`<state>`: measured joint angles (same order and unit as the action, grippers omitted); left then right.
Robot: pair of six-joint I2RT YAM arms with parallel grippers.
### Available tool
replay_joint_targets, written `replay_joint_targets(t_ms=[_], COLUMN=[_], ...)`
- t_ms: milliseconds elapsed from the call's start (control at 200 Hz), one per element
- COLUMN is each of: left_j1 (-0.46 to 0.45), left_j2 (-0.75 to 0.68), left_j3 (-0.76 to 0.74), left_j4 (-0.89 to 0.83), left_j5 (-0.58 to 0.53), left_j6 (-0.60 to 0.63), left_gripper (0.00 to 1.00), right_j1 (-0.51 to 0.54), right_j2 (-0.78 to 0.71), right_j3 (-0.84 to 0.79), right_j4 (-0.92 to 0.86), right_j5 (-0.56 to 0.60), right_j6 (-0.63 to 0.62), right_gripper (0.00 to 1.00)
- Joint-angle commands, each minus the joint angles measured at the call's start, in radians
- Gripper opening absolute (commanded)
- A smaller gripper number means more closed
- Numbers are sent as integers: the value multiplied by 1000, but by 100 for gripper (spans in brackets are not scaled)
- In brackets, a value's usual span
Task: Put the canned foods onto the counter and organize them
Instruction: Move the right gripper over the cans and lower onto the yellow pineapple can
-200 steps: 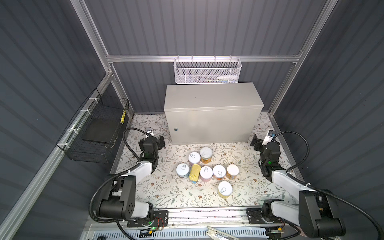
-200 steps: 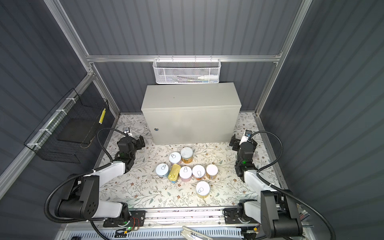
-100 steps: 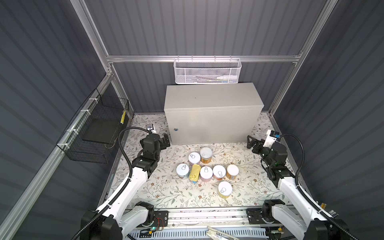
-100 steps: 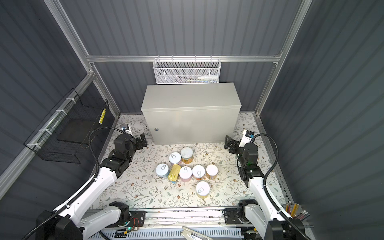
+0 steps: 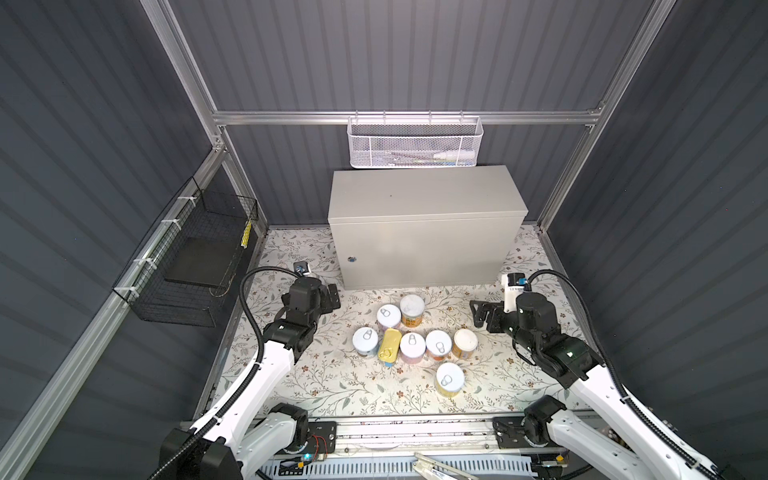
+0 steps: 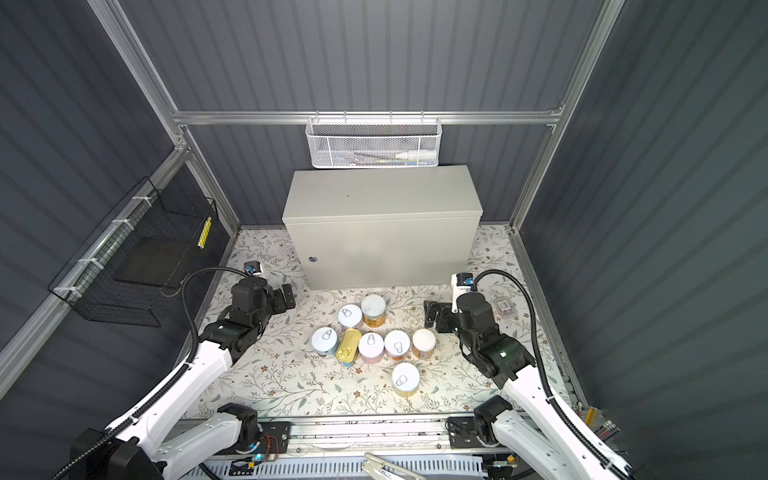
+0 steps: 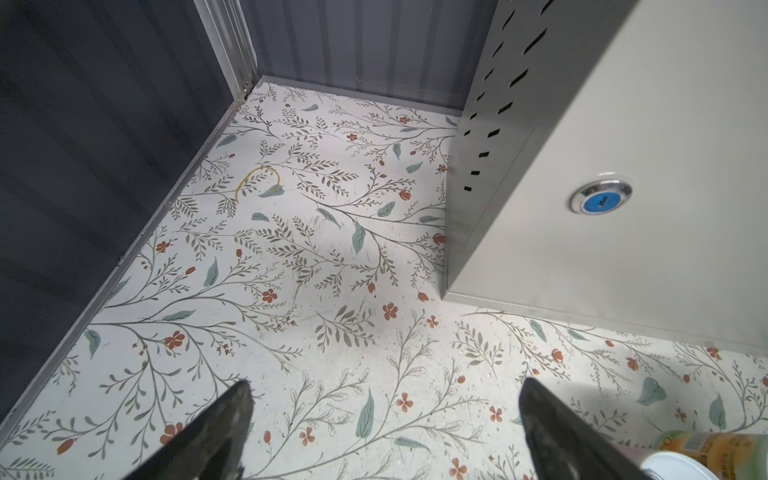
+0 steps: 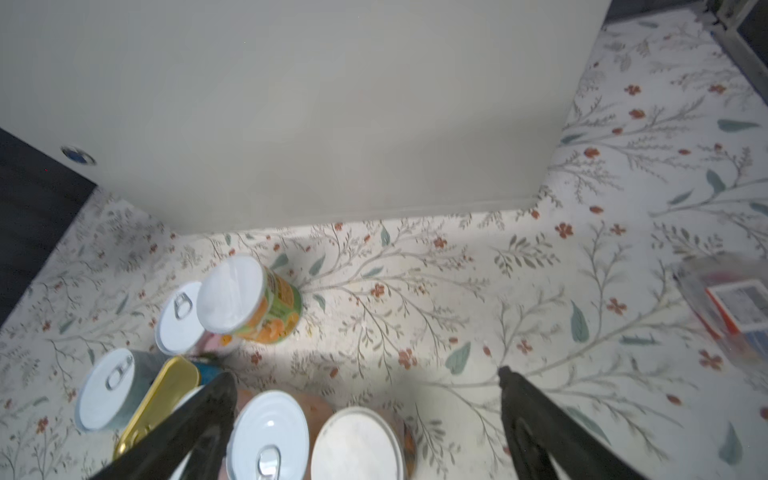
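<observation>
The canned foods stand in a cluster on the floral mat in front of the counter [image 5: 424, 199], whose flat top is bare. They are several round cans, among them a taller orange-labelled one [image 5: 412, 309] and a yellow one [image 5: 449, 379] set apart at the front, plus a gold rectangular tin [image 5: 389, 352]. My left gripper [image 5: 332, 297] hangs open left of the cluster, near the counter's front left corner [image 7: 453, 291], holding nothing. My right gripper [image 5: 482, 316] is open just right of the cluster, above two white-lidded cans [image 8: 270, 432], also holding nothing.
A white mesh basket [image 5: 414, 143] hangs on the back rail above the counter. A black wire basket [image 5: 195, 266] hangs on the left wall. A small clear packet [image 6: 505, 306] lies on the mat behind the right wrist. Walls close in on three sides.
Both arms have unfolded from their low rest pose and lifted, carrying the grippers inward toward the cans. The cans have not moved.
</observation>
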<state>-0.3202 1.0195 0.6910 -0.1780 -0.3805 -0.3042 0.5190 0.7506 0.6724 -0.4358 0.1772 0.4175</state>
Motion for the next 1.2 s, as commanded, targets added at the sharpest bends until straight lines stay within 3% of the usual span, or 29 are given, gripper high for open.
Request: replay_joint_targets(t_ms=[0,135,395,625,850,1196], left_j1=[-5,-5,-5,-5,-6,-5], left_j2=[28,40,22,23,-1,-1], left_j3=[-16,-37,-85,-96,-104,-111], left_j4=[32,46,84,91,93,97], left_j5=[32,75,127,151,160,158], left_j6=[-12,-14,-27,-34,-40,-36], left_gripper=[100,100,100,100,100,100], right_j1=[77,189,483,636,696,707], right_j2=[-16,1,166,272,336,353], right_j3=[23,2,11,43,50,14], right_j4=[-242,-286,-319,-331,-322,-243], right_j5=[138,170,239,235,213,142], right_j6=[60,153,335,460,552,578], right_gripper=[99,99,99,99,99,99])
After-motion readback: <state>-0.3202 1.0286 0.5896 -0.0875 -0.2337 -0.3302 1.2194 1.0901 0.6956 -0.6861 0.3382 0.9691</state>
